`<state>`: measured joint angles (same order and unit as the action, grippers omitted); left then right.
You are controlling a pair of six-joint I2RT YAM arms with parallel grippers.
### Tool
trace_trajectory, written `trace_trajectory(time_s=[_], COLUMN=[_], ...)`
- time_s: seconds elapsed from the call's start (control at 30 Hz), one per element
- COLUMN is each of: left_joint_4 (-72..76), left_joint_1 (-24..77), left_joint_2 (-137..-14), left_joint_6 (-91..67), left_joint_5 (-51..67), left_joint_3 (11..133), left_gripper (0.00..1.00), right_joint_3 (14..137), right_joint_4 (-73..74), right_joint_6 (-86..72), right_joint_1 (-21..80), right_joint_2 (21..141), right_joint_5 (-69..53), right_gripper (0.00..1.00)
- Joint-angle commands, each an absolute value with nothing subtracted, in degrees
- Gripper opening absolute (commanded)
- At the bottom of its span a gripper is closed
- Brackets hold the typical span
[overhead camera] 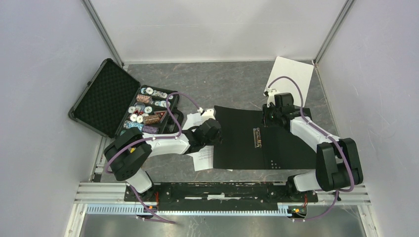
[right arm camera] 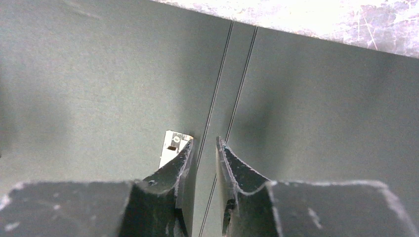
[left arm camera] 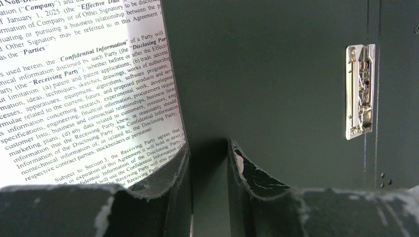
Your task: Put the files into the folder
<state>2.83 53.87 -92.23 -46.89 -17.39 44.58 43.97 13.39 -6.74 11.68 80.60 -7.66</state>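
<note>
Black-lined folder (overhead camera: pixel 247 143) lies open mid-table, files (overhead camera: pixel 202 159) poking out at its left edge. Left gripper (left arm camera: pixel 208 163) sits there, right gripper (right arm camera: pixel 203 158) over the spine by the metal clip (right arm camera: pixel 173 144). Both finger pairs are narrowly parted, the left pinching the folder's edge, the right nothing.

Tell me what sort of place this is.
Probably a robot test booth: plain white walls box in a grey table, two arms are bolted at its near edge, beside a folder and chip case.

1. Left arm (overhead camera: pixel 148 145) stretches from the lower left toward frame centre, lying low.
2. Left gripper (overhead camera: pixel 216 132) points downward at centre, fingers (left arm camera: pixel 163 192) narrowly parted, the folder's edge between them.
3. Right arm (overhead camera: pixel 321 143) folds in from the lower right, elbow raised; right gripper (overhead camera: pixel 268 117) aims down right of centre, fingers (right arm camera: pixel 178 182) a slit apart, gripping nothing.
</note>
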Motion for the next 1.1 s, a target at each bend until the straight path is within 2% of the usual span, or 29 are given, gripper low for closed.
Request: trace_trajectory(time_s=[0.0,0.27,0.9,1.07], left_joint_4=[-4.38,-3.91,-3.56,-3.52], left_joint_1=[53.7,53.69,53.7,53.7], left_joint_2=[-94.24,-93.93,-94.2,-94.32], left_joint_6=[-44.92,-44.76,-44.47,-44.39], left_joint_5=[-23.75,-23.55,-23.56,-23.55], left_joint_3=[44.13,43.64,43.51,43.66], left_gripper=[0.02,0.02,0.02,0.02], right_joint_3=[44.93,43.35,42.39,40.62], right_joint_4=[11.37,8.53,9.28,8.11], right_joint_6=[-6.68,-8.4,-7.14,-7.34], right_joint_1=[10.68,10.63,10.4,10.41], right_joint_2=[81.68,84.12,86.85,86.8], right_joint_5=[-13.8,-17.38,-14.13,-15.87], right_gripper=[0.24,0.23,0.2,0.16])
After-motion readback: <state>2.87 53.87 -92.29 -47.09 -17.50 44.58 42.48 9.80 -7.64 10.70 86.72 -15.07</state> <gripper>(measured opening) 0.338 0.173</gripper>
